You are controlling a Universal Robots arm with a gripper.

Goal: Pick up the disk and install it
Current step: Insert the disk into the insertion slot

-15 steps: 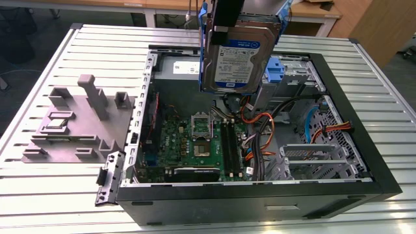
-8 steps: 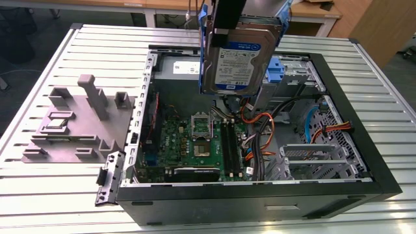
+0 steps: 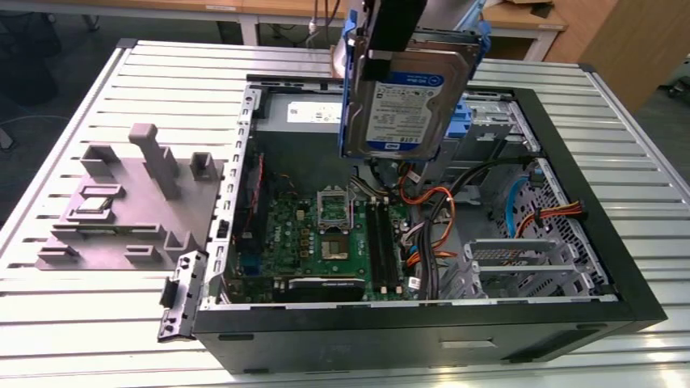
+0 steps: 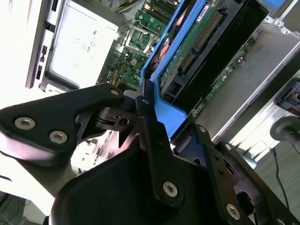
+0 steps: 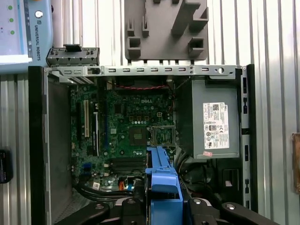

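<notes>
- My fingers [image 4: 151, 140] are clamped hard on the upper end of the disk's blue plastic carrier, with one black metal bar on each flat side. Holding the frame rather than the drive body keeps the grip off the label and the circuit board.
- The disk [image 3: 405, 101] hangs upright from that grip, apparently clear of everything, above the twelve o'clock end of the open computer case in the exterior view. It is a flat, silver-grey metal slab whose white-and-blue label faces that camera. The second wrist view shows its green board side and a dark connector.
- Held on edge, it presents a thin profile above a crowded interior.
- The computer case [image 3: 431, 331] lies on its side below with the panel off, so its black steel walls frame an inside that faces up at me.
- The motherboard [image 5: 126, 126] inside is green and densely studded, with long slots and a square processor socket.
- Orange cables [image 3: 447, 206] curl at its three o'clock side in the exterior view. They run towards a perforated bare-metal drive cage [image 3: 518, 255] at about four o'clock in the case.
- The power supply [image 5: 213, 126] is a plain grey box with a white sticker, set against the case wall.
- A matte grey moulded fixture [image 3: 119, 210] with posts and slots sits outside the case, at nine o'clock in the exterior view.
- It rests on the ribbed metal table [image 3: 97, 323] that carries everything.
</notes>
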